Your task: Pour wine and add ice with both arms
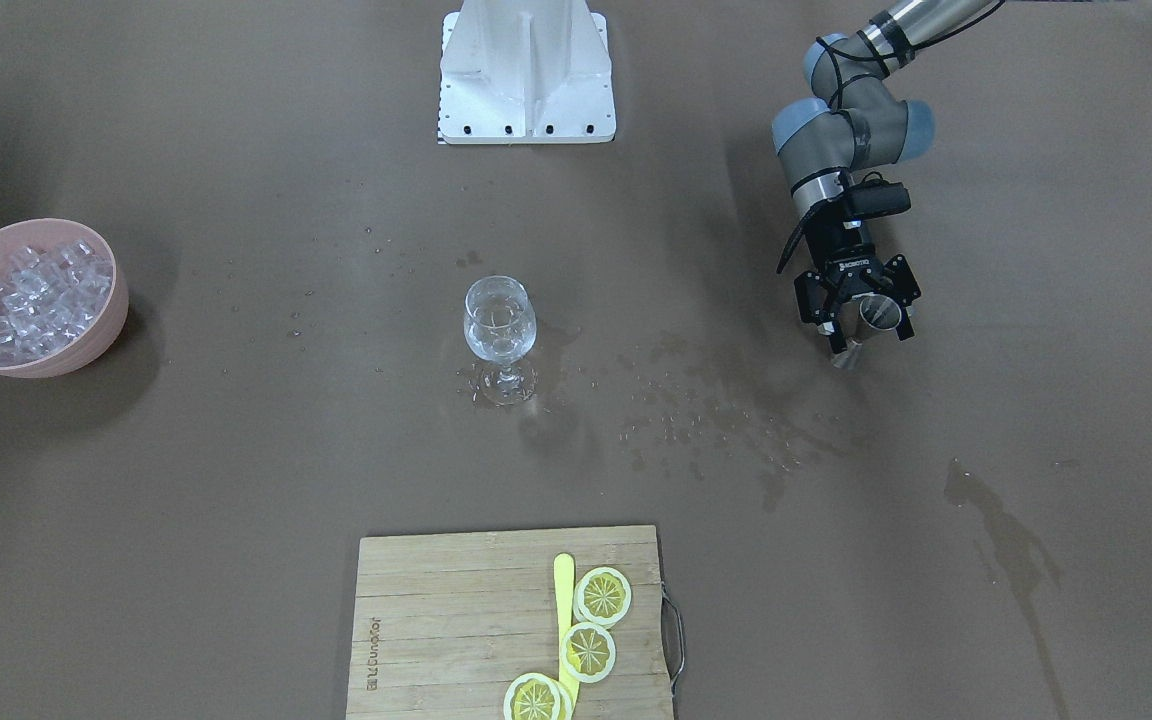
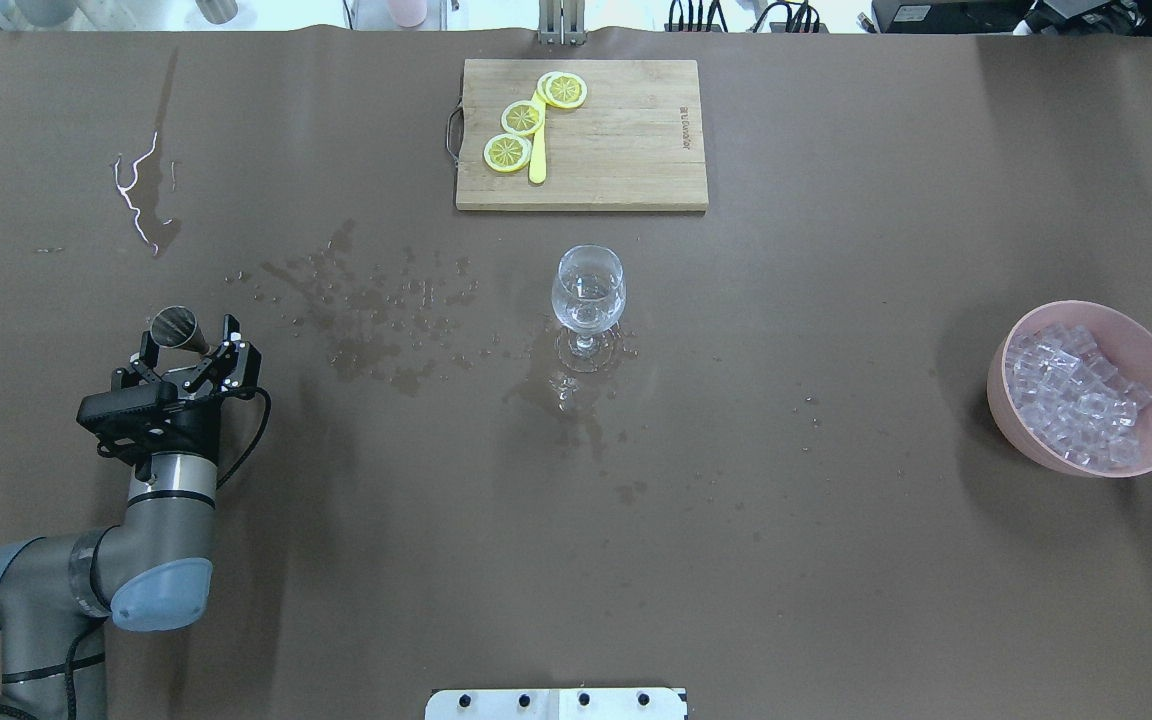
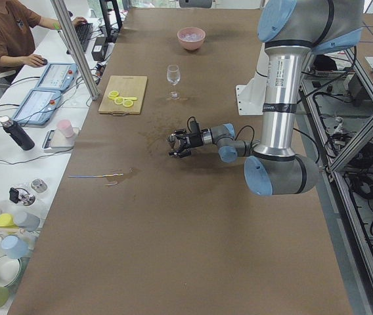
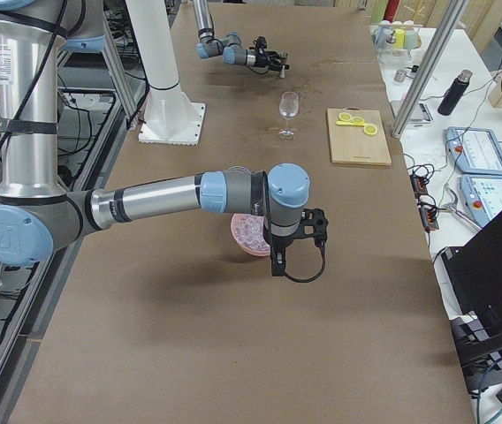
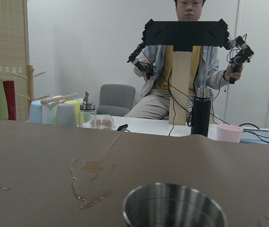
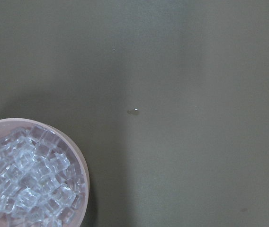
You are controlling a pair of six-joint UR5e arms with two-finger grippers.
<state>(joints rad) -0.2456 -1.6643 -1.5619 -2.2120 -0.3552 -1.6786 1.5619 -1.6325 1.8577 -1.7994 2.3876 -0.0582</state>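
A wine glass with clear liquid stands mid-table. My left gripper lies low at the table's left, open, with an upright steel measuring cup between its spread fingers. The cup's rim fills the bottom of the left wrist view. The ice is heaped in a pink bowl at the right. My right gripper hangs above the table beside the bowl. It shows only in the exterior right view, and it is open. The right wrist view looks down on the ice.
A wooden cutting board with three lemon slices and a yellow tool lies at the far edge. Wet spills spread between the left gripper and the glass. The white stand is at my base. An operator sits across.
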